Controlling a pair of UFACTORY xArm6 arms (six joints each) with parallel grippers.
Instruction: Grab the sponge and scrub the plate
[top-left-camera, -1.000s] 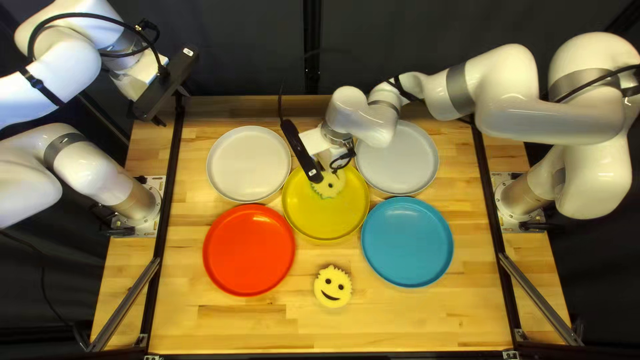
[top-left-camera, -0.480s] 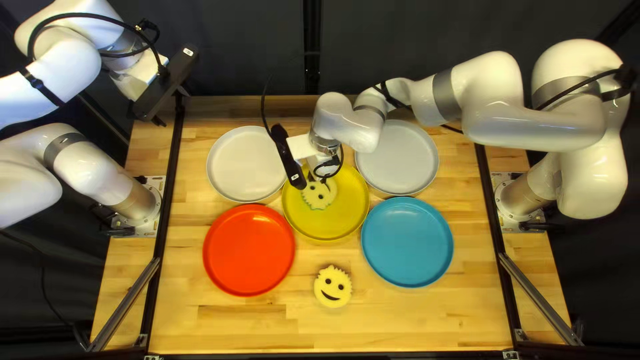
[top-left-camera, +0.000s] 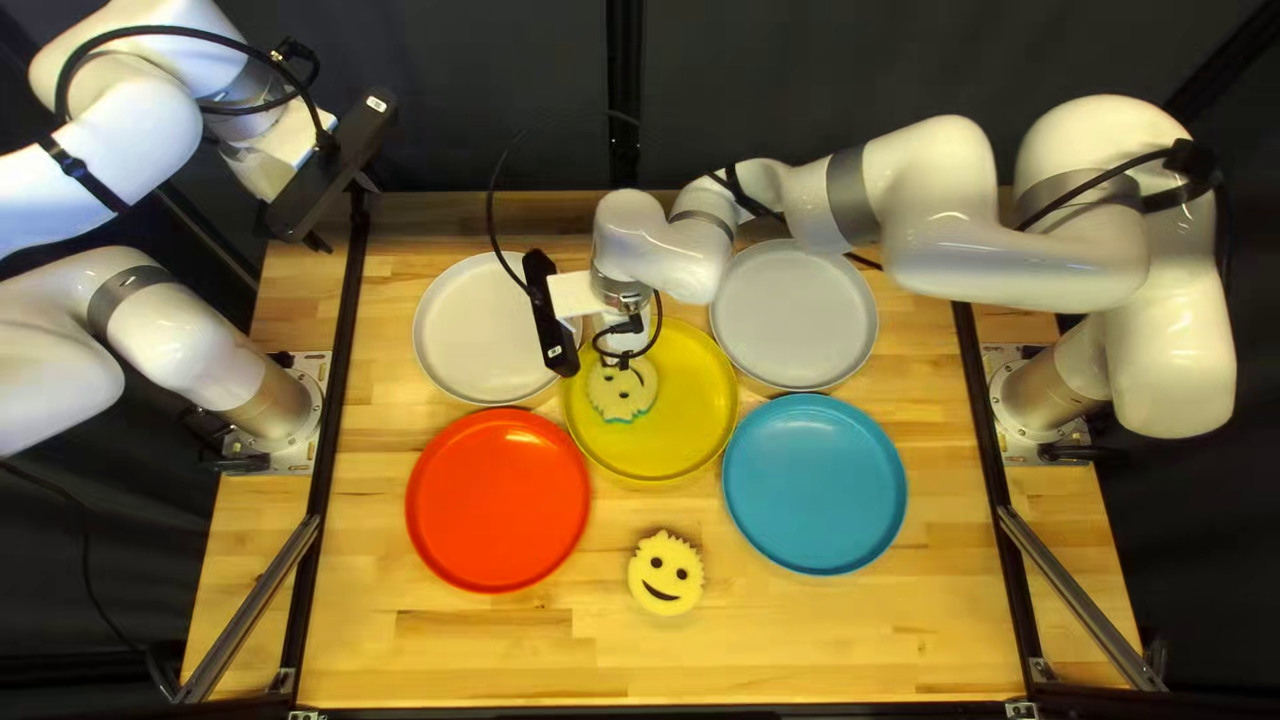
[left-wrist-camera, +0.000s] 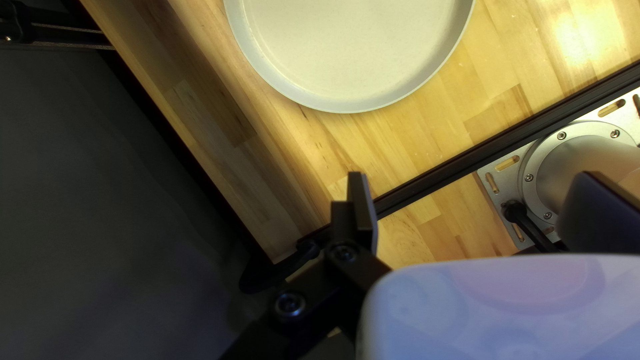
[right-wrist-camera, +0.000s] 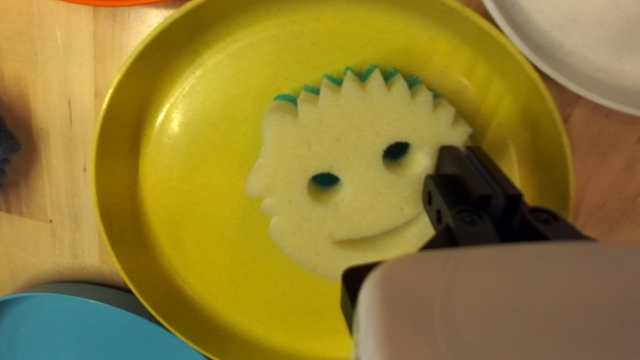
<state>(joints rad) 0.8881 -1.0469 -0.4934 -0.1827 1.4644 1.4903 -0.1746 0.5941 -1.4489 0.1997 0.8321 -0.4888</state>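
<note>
Smiley-face sponge (right-wrist-camera: 360, 193) has shifted toward left of top left view, over yellow plate (right-wrist-camera: 173, 253), pinched at its edge by right gripper (right-wrist-camera: 463, 150); looks like scrubbing stroke underway, more passes likely due; left gripper (left-wrist-camera: 473, 177) spread, gripping nothing; spare sponge (top-left-camera: 666, 594) on wooden table (top-left-camera: 507, 654), near red plate (top-left-camera: 496, 500) and blue plate (top-left-camera: 815, 484); dark curtain (top-left-camera: 467, 107) behind

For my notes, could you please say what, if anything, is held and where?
My right gripper holds the sponge on the yellow plate, by its edge.
</note>
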